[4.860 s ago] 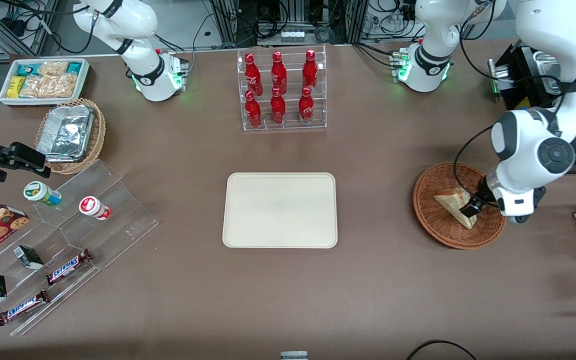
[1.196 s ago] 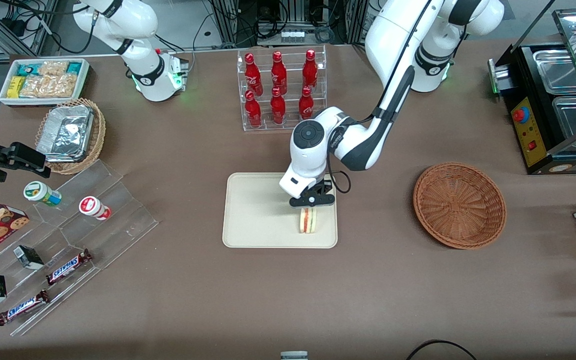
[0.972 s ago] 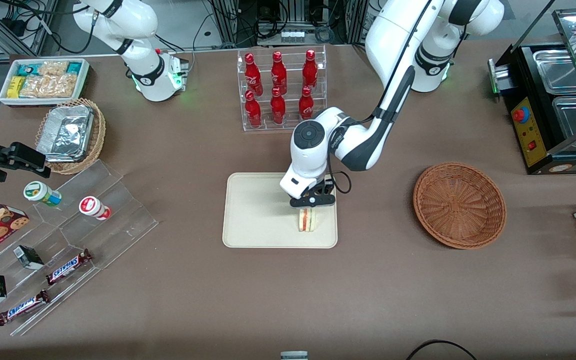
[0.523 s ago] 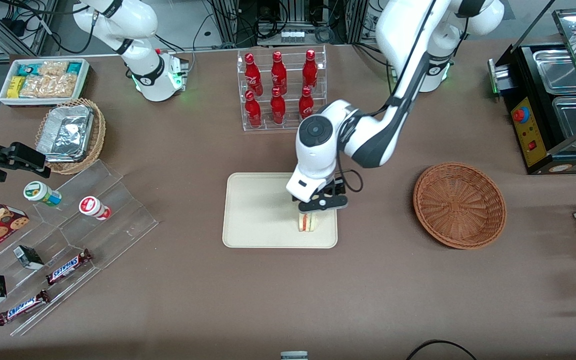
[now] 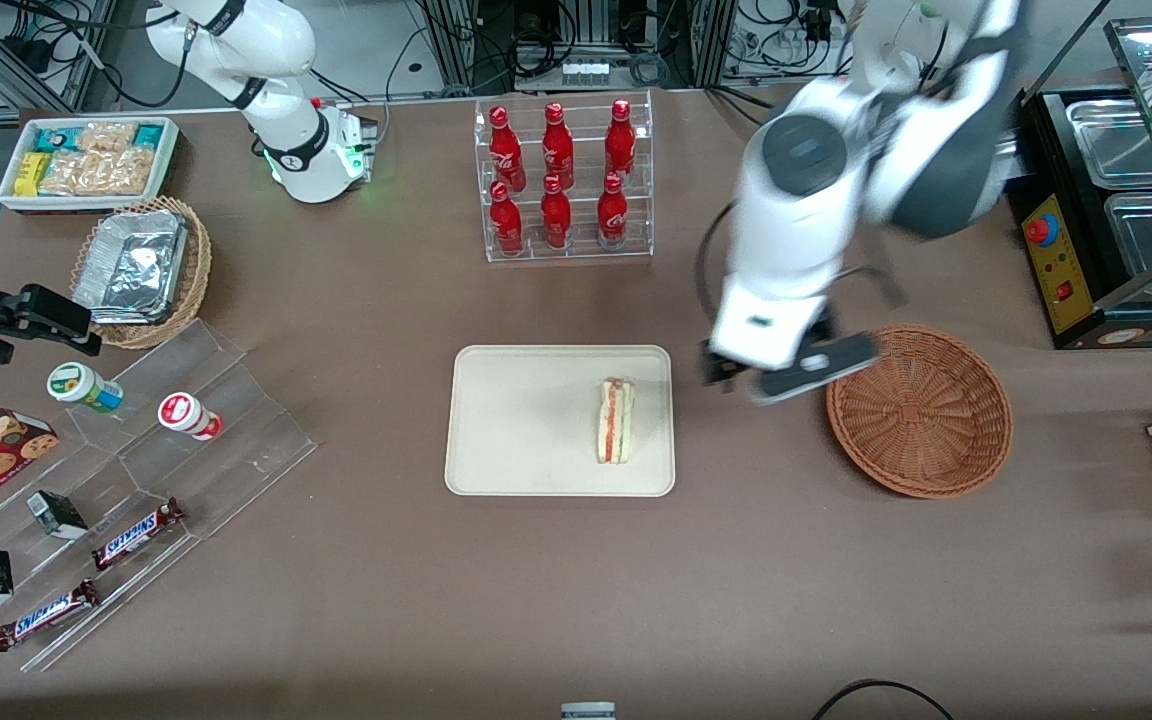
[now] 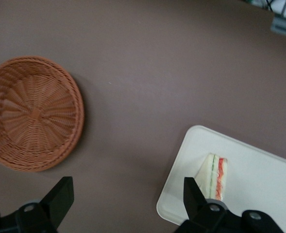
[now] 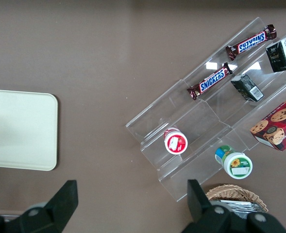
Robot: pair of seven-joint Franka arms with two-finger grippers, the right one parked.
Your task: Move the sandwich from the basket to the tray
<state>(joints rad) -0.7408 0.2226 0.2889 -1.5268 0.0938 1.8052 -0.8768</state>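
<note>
The sandwich (image 5: 615, 420) stands on its edge on the cream tray (image 5: 516, 430), close to the tray's rim on the basket's side, with its red and green filling stripe facing up. It also shows in the left wrist view, sandwich (image 6: 214, 177) on tray (image 6: 259, 174). The reddish-brown wicker basket (image 5: 919, 410) (image 6: 31, 111) holds nothing. My gripper (image 5: 786, 372) (image 6: 127, 199) hangs high above the bare table between tray and basket. It is open, with nothing between its fingers.
A clear rack of red bottles (image 5: 563, 180) stands farther from the front camera than the tray. Toward the parked arm's end lie an acrylic stand with snack bars and cups (image 5: 126, 470), a foil-tray basket (image 5: 141, 270) and a white snack bin (image 5: 86, 160). A black appliance (image 5: 1106, 230) stands at the working arm's end.
My gripper let go of the sandwich, which stays standing on the tray. The gripper rose and swung away toward the basket.
</note>
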